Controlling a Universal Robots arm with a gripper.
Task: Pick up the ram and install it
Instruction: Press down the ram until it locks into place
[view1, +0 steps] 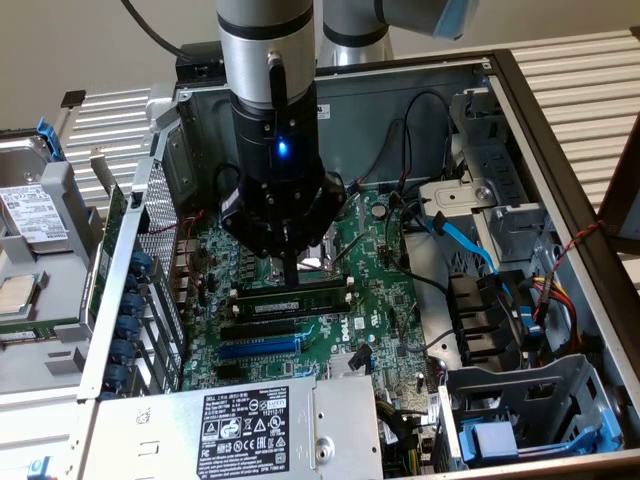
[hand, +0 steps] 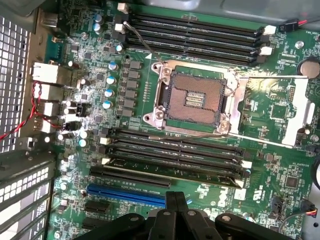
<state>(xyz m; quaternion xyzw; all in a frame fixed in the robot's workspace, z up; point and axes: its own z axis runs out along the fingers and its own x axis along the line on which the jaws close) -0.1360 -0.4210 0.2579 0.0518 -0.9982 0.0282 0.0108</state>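
Observation:
The ram (view1: 290, 297) is a long green stick with black chips. It lies level in one of the black memory slots on the motherboard (view1: 385, 300), just past the blue slot (view1: 258, 347). In the wrist view the ram (hand: 175, 169) sits in the slot bank between the processor socket (hand: 195, 97) and the blue slot (hand: 125, 192). My gripper (view1: 290, 276) points straight down over the middle of the ram, fingers shut together with nothing between them. The fingertips are at the stick's top edge; I cannot tell if they touch it. The shut gripper (hand: 176, 199) also shows in the wrist view.
The open computer case (view1: 560, 170) walls in the board. A grey power supply (view1: 250, 425) lies at the near side and a drive cage (view1: 520, 420) at the exterior view's lower right. Blue and black cables (view1: 465, 240) run at the right. A hard drive (view1: 30, 215) rests outside at the left.

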